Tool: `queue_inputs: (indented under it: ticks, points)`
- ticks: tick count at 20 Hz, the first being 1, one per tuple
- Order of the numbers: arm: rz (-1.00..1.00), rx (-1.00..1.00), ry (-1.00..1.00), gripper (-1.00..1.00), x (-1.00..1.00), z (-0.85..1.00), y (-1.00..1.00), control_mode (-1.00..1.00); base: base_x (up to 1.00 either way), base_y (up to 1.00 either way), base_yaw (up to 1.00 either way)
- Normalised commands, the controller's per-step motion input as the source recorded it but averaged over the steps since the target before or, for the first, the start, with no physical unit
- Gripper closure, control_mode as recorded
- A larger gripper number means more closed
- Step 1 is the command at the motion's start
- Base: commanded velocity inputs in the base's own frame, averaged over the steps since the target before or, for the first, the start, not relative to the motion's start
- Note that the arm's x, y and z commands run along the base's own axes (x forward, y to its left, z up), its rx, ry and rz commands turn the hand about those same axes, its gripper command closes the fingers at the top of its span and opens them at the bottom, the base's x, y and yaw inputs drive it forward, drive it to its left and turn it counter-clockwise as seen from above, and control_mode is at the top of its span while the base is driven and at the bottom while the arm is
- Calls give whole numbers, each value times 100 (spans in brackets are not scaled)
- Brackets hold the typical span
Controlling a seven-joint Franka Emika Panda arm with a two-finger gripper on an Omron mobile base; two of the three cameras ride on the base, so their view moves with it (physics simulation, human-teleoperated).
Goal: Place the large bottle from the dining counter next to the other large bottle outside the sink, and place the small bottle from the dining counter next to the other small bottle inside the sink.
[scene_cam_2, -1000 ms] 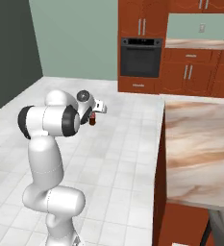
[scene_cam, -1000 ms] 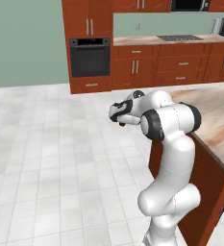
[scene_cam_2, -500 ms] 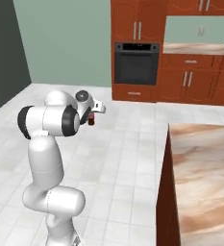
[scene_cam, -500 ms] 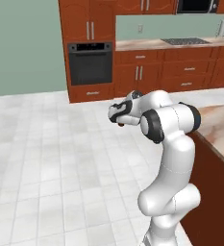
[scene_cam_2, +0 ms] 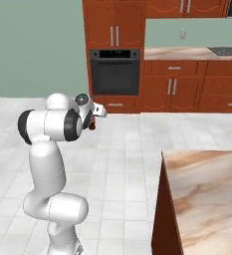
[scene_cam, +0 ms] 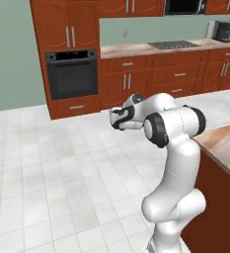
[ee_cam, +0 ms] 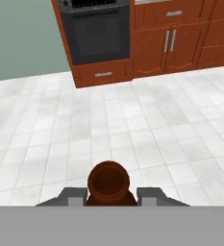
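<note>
The gripper (ee_cam: 108,199) pinches the small bottle (ee_cam: 108,185) between its jaws, the bottle's mouth pointing back toward the hand. Beyond lies bare tiled floor (ee_cam: 147,125), then the black oven (ee_cam: 100,33) and wood cabinets (ee_cam: 168,43). The dining counter (scene_cam_2: 207,194) sits to the right.

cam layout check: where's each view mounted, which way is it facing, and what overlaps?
Left base view: behind the arm, to its left, facing the oven and cabinets; arm at lower right, counter corner at right.
Right base view: behind the arm, to its right, facing the same oven; arm at lower left, counter at lower right.
Hand view: on the hand, looking along the pincer over floor toward the oven; small bottle between the fingers.
Shared: oven, cabinets, tiled floor.
</note>
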Motion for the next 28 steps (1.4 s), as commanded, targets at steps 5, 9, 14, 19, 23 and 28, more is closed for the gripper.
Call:
queue_inputs:
  ticks: [5, 9, 14, 19, 23, 28]
  points:
    - [0, 0, 0, 100, 0, 0, 0, 100, 95, 30, -30]
    - [0, 0, 0, 100, 0, 0, 0, 100, 95, 31, -32]
    - [0, 0, 0, 100, 0, 0, 0, 100, 81, 19, -34]
    - [0, 0, 0, 100, 0, 0, 0, 100, 73, 6, -33]
    - [0, 0, 0, 100, 0, 0, 0, 100, 56, 0, -37]
    - [0, 0, 0, 100, 0, 0, 0, 100, 62, 0, -40]
